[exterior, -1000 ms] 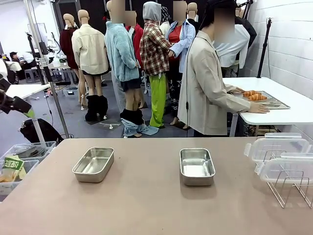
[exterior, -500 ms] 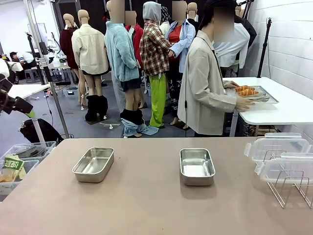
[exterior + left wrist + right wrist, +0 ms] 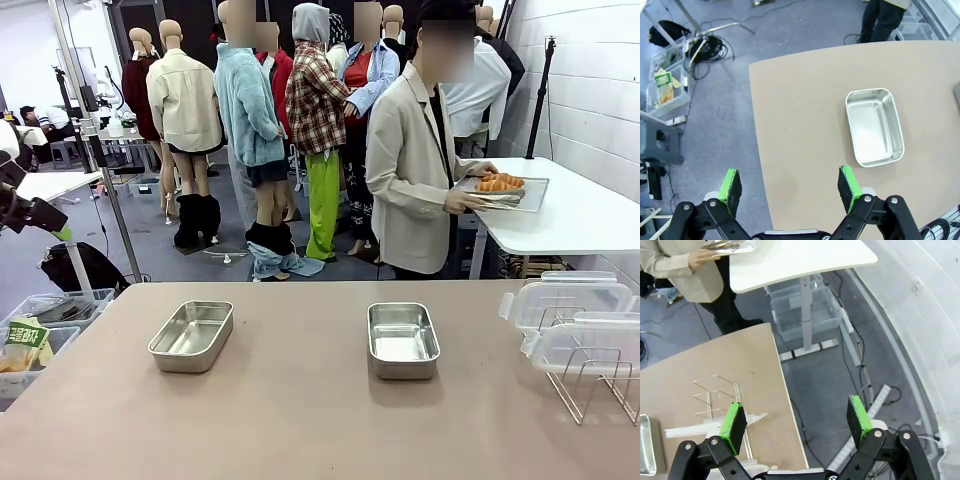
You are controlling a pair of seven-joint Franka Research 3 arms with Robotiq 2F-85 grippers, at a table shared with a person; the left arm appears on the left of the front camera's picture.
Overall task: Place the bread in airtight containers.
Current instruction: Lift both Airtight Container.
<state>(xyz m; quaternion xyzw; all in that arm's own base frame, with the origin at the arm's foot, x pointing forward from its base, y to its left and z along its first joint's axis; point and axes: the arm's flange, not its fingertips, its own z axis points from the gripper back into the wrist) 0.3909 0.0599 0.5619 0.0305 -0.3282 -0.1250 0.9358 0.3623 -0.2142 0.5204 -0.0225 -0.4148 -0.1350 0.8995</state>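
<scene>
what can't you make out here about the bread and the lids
- Bread count: front view, too far and small, rolls overlapping on the tray.
- Lids count: front view, clear, stacked, cut by right edge.
- One container: right wrist view, cut by left edge.

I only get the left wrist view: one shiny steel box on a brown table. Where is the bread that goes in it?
Observer: The bread lies on a flat tray that a person holds, beyond the table's far edge.
Visitor: Just the one box?
Observer: No, a second container sits to the right of the first container, both empty.
Visitor: And lids?
Observer: Clear lids rest on a wire rack at the table's right end.
</scene>
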